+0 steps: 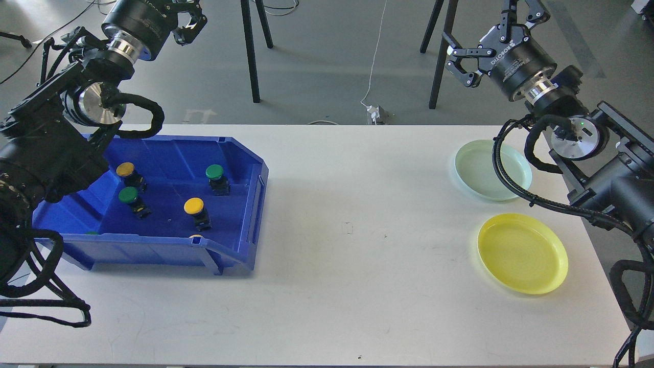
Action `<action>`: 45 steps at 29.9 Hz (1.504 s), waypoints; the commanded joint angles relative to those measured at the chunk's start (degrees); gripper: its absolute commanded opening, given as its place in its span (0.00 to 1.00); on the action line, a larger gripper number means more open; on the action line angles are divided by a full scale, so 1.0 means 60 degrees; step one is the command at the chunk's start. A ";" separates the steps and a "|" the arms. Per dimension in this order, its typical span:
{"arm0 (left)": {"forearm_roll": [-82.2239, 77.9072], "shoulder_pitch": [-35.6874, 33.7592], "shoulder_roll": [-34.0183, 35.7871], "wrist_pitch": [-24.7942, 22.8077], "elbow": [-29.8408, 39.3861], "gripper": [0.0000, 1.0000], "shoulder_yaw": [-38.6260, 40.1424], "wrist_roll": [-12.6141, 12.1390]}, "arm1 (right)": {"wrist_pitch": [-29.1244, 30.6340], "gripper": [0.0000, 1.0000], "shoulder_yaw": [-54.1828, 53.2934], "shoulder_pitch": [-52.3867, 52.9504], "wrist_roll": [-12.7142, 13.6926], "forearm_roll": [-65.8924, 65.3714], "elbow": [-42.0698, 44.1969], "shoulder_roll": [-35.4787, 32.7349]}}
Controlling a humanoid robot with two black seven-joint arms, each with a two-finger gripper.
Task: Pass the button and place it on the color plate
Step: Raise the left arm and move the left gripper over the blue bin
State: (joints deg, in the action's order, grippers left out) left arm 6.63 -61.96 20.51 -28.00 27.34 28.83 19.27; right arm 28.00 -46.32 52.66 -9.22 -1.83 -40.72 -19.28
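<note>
Several push buttons with black bases lie in the blue bin (pixel 255 204): a yellow button (pixel 125 169), a green button (pixel 128 194), another green button (pixel 214 172) and a yellow button (pixel 193 205). On the table's right side sit a pale green plate (pixel 493 169) and, nearer to me, a yellow plate (pixel 522 253); both are bare. My left gripper (pixel 188 18) hangs high above the bin's back edge, open and holding nothing. Above and behind the green plate my right gripper (pixel 483 30) is raised, its fingers spread wide with nothing between them.
The white table (pixel 357 245) stretches between bin and plates. My left arm covers the bin's left end. Chair and stand legs (pixel 250 51) and a cable with a plug (pixel 377 113) are on the floor behind the table.
</note>
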 commanded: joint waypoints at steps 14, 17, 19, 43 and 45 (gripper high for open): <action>0.0550 0.0878 -0.1353 -0.0001 -0.0267 1.00 0.2120 0.1151 | -0.0001 0.99 0.0016 -0.0486 -0.0001 0.0217 -0.0141 0.0078; 0.0550 0.1024 -0.1251 -0.0001 0.1150 1.00 0.2986 0.1456 | -0.0001 0.99 0.0016 -0.0428 0.0013 0.0217 -0.0127 -0.0054; 0.0477 0.1185 -0.0843 -0.0001 0.2292 1.00 0.3119 0.1456 | -0.0001 0.99 0.0060 -0.0370 0.0013 0.0217 -0.0127 -0.0127; -0.5778 -0.1056 0.5618 -0.0001 0.7367 0.99 -0.0409 0.1456 | -0.0001 0.99 -0.0526 -0.0809 -0.0001 0.0217 -0.0303 -0.0303; -0.5836 -0.1056 0.5736 -0.0001 0.7396 1.00 -0.0891 0.1456 | -0.0001 0.99 -0.0541 -0.0794 -0.0001 0.0217 -0.0303 -0.0303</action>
State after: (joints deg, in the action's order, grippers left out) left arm -28.22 -68.32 53.46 -28.01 71.00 26.58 28.00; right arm 28.00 -49.26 47.92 -9.23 -0.52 -42.43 -21.20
